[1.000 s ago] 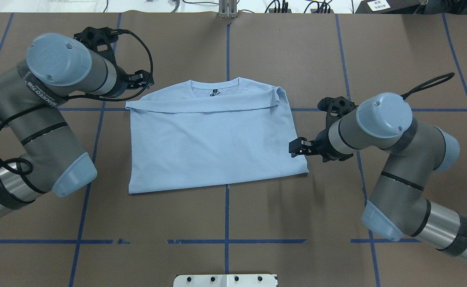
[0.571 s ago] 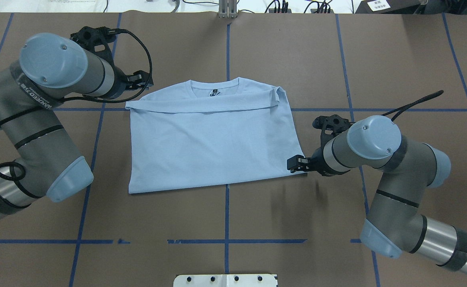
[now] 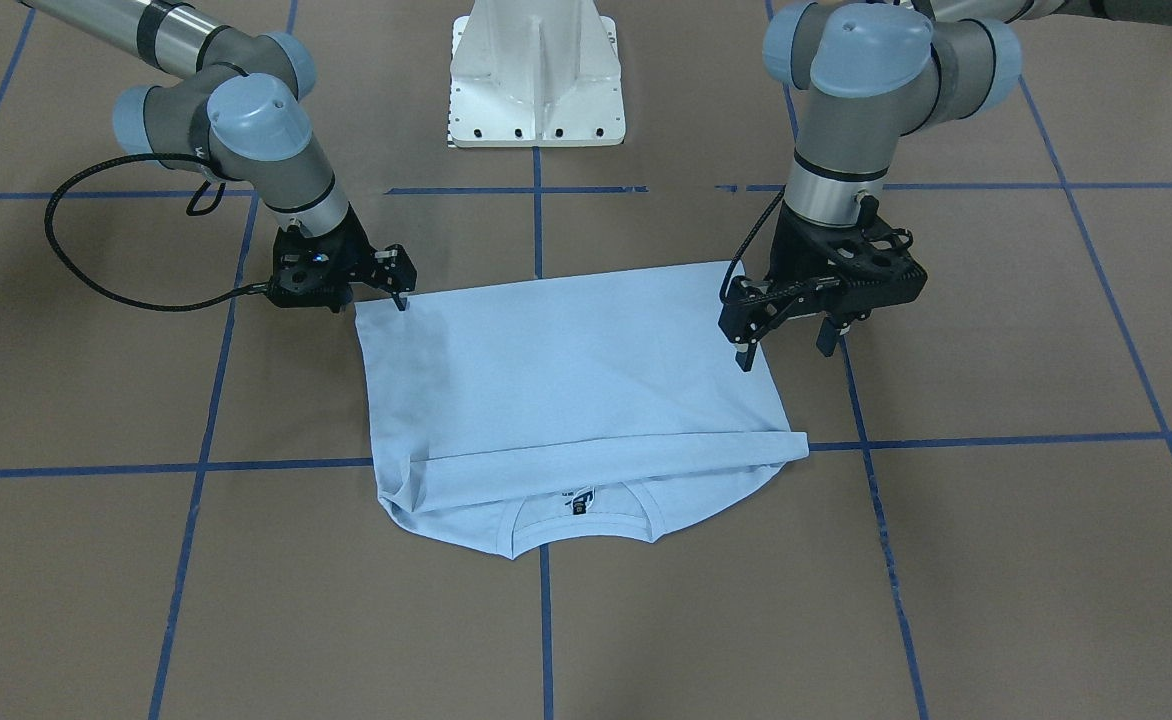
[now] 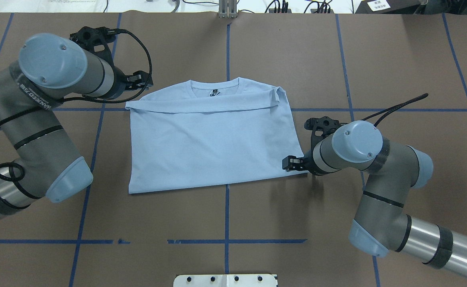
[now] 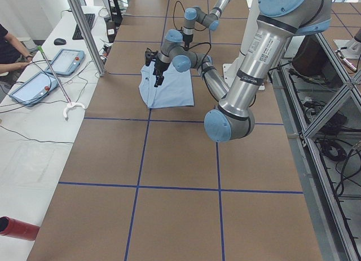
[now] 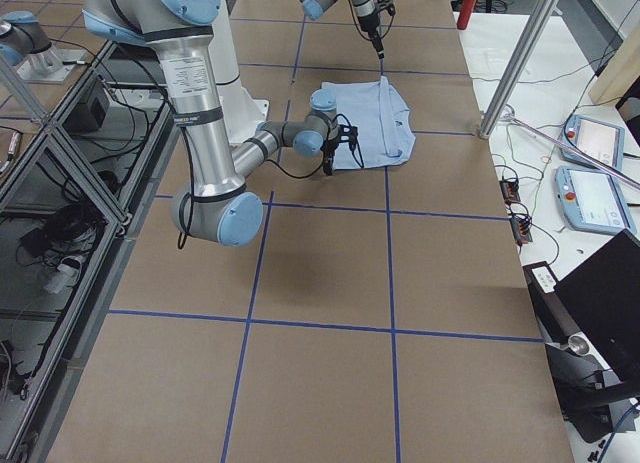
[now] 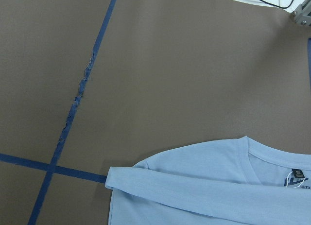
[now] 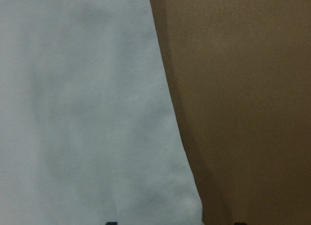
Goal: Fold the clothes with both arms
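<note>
**Item: T-shirt** (image 4: 213, 147). Light blue, short-sleeved, of a matte knit. It lies flat near the middle of the table (image 4: 225, 223), folded to a rough rectangle. The collar (image 4: 213, 84) is ribbed and round, has a small black label (image 4: 214, 94) inside it, and points away from the robot. A straight folded edge runs across the cloth just below the collar. The surface is smooth with faint creases. The side edge on the robot's right slants outward toward the near corner.

**Left gripper** (image 3: 784, 357). Black, two-fingered, on a grey arm with light-blue caps and a looped black cable. It hangs above the table just beside the shirt's far left shoulder. The fingers are spread apart and grip nothing.

**Right gripper** (image 4: 288, 164). It is of the same make and sits low at the shirt's near right corner. The fingers are parted, and in the wrist view the two tips straddle that corner. Whether they touch the cloth cannot be told.

**Table.** A brown, paper-like covering marked in squares with blue tape, frayed in places.

**Pedestal** (image 3: 536, 75). White, bolted down.
</note>
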You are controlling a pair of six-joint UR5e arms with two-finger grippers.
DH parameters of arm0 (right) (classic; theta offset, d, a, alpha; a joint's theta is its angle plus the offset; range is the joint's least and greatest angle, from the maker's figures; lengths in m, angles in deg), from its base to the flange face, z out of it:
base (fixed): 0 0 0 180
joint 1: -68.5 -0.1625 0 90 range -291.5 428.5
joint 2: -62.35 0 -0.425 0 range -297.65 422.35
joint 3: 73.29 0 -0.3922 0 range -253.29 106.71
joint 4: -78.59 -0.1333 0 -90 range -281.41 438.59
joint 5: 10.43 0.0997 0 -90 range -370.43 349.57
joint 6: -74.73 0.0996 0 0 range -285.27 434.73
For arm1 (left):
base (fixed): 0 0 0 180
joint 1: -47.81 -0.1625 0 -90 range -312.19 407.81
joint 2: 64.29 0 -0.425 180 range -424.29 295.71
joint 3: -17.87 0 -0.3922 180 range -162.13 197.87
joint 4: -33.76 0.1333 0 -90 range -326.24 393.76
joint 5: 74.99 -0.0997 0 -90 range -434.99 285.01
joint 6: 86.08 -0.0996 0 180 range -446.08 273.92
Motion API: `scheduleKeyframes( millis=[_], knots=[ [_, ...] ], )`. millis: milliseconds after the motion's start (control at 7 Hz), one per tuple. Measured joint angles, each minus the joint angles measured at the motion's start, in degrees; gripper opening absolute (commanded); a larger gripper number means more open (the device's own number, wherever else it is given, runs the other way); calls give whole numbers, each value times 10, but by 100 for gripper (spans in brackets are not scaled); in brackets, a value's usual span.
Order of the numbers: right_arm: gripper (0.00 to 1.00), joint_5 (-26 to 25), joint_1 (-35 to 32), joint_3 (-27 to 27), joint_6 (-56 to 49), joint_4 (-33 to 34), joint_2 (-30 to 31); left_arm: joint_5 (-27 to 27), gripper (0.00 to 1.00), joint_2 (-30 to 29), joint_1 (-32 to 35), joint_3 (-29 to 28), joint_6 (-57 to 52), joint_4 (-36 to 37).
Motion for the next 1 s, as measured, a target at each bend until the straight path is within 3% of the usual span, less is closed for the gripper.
scheduleKeyframes(
  millis=[143,714,1000],
  knots=[
    [0,0,0,3,-2,-1,0,0,100,0,0,0,0,0],
    [0,23,-8,-14,-4,2,8,0,100,-1,-2,0,0,0],
    [0,32,1,-73,-4,5,65,-1,100,-1,-4,-1,0,0]
  ],
)
